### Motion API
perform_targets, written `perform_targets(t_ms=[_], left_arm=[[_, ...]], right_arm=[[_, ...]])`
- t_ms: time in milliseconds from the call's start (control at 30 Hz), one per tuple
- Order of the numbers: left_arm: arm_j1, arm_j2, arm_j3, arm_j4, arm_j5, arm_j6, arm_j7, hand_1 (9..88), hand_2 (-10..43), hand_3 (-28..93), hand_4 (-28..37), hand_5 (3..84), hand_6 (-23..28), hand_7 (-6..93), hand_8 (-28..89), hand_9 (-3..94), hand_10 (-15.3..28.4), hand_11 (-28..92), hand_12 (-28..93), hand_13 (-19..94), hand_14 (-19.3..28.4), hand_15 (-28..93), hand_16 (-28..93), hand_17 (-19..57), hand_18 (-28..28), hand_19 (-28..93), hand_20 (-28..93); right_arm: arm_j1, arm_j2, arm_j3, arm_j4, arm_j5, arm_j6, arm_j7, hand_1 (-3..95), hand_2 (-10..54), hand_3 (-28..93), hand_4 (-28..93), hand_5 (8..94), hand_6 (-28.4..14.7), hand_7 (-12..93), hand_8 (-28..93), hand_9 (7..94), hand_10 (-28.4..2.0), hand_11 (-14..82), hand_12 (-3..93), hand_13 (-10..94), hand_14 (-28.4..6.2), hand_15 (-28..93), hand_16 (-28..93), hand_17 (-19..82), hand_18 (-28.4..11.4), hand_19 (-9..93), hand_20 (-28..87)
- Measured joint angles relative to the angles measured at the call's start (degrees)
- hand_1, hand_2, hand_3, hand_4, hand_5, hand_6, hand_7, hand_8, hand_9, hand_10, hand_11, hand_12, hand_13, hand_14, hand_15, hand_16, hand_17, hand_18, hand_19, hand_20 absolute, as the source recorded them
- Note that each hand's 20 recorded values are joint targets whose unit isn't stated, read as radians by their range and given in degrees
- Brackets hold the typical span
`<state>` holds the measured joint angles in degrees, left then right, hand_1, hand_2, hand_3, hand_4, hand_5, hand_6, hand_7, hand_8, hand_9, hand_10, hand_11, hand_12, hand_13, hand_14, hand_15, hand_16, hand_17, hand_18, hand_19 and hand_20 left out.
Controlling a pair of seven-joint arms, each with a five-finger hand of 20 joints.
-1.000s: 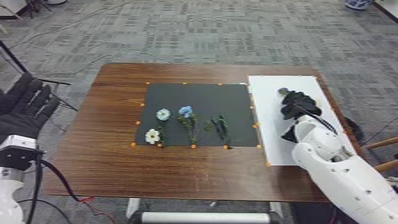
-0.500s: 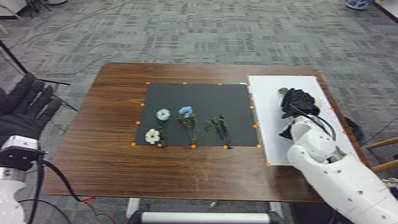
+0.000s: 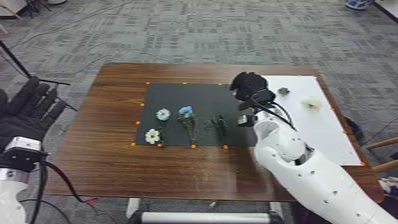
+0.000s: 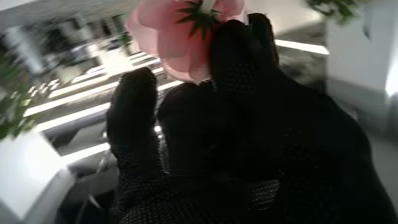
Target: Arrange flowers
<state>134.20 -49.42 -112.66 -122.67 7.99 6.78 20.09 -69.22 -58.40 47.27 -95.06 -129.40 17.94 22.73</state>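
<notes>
Pink flower [image 4: 167, 37] pinched in the fingers [image 4: 233, 50] of the right hand [image 3: 251, 86] near the white board [image 3: 330, 131], likely light and easily bruised, best gripped by the stem [image 4: 208, 6].

White, rounded arms [image 3: 311, 182] — dark dots [image 3: 335, 192], black cables [image 3: 64, 180] — and black gloves [image 3: 19, 120], seemingly knitted

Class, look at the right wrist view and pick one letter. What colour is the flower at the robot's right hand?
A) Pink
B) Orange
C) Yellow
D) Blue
A: the right wrist view shows a flower with pink petals against the black-gloved fingers of the right hand, its small green leaves spread at the base of the bloom.
</notes>
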Motion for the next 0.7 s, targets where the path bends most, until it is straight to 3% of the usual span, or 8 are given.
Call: perform_targets(t_ms=[300,700], left_arm=[[-2.09,0.5,1.53,0.69,0.29,-0.05,-1.28,23.0,19.0,62,-28.3,35.8,5.4,2.6,-6,31.1,9.7,4,10,20,8.6,9,-3,-3.3,9.5,15,10],[-2.04,0.55,0.9,0.68,0.68,-0.02,-1.32,22.9,19.0,62,-28.3,35.8,5.5,2.7,-6,31.1,9.7,4,10,20,8.2,9,-4,-2.9,9.2,14,10]], right_arm=[[6.27,-8.68,-5.48,4.93,0.55,-2.56,-4.17,66.7,-9.5,71,-28,70.0,1.4,25,-1,82.7,-7.2,16.3,45.5,75,-5.9,74,37,36,-21.0,82,39],[4.12,-9.68,-6.34,5.47,-3.71,-6.44,-5.34,66.5,-9.5,71,-28,68.9,1.6,25,-2,82.3,-6.9,16.0,45.2,74,-6.3,75,37,36,-20.9,81,40]])
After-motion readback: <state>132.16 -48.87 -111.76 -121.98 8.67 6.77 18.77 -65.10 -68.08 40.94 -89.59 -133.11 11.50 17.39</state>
